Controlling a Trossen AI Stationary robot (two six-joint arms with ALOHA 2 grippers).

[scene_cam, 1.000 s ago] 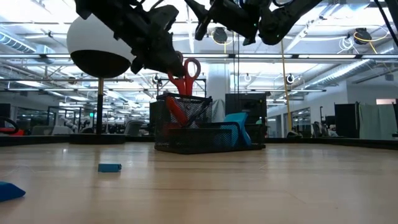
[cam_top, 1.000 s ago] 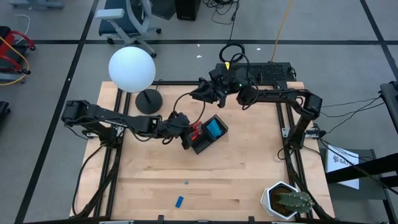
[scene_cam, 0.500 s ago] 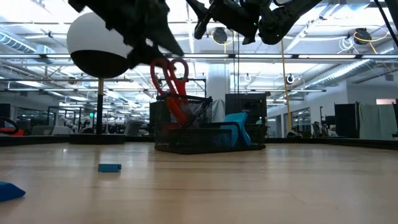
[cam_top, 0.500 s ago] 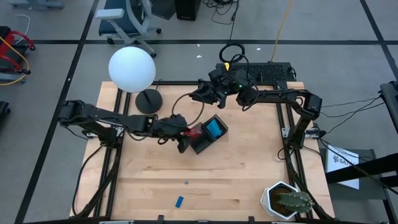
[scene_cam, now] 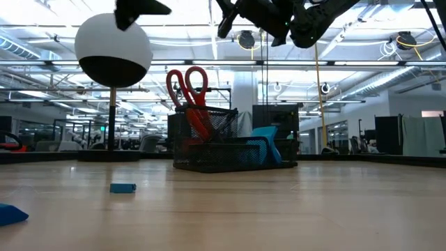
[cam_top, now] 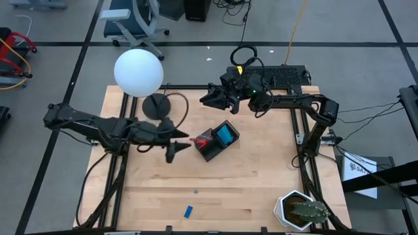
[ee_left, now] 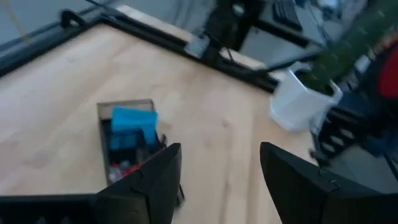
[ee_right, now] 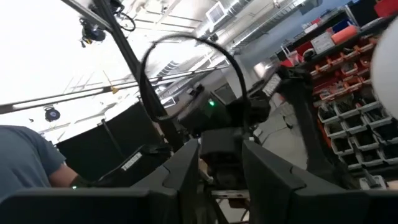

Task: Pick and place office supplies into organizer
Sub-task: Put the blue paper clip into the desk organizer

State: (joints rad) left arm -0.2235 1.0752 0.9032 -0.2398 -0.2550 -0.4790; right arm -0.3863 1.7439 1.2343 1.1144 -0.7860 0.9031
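lamp: one white globe [cam_top: 138, 72] on a thin stem over a round black base [cam_top: 156, 106], at the table's far left corner; matte and smooth.
table: pale wood planks [cam_top: 255, 189] inside a black metal frame.
left gripper: [cam_top: 177, 147] over the table just left of the organizer, two dark fingers spread apart with nothing between them; in the left wrist view the organizer is off to the left, partly behind the left finger.
scissors: one pair, glossy red loop handles [scene_cam: 188, 84], standing handles-up in the organizer's tall mesh compartment, blades hidden inside.
organizer: one black wire-mesh box [cam_top: 216, 141], rectangular, near the table's middle, set at an angle; tall cup at one end, lower tray at the other.
notepad: one blue square block [cam_top: 225, 136] in the lower tray, leaning, its corner above the rim [scene_cam: 268, 143].
right gripper: [cam_top: 204, 99] raised near the far edge, behind the organizer; fingers appear parted, though the view is poor.
loose items: two small blue pieces near the front edge, one flat rectangular [cam_top: 188, 211], one tinier [cam_top: 196, 192], both well apart from the organizer.
cactus: one green spiny plant in a white pot [cam_top: 299, 210] at the front right corner.
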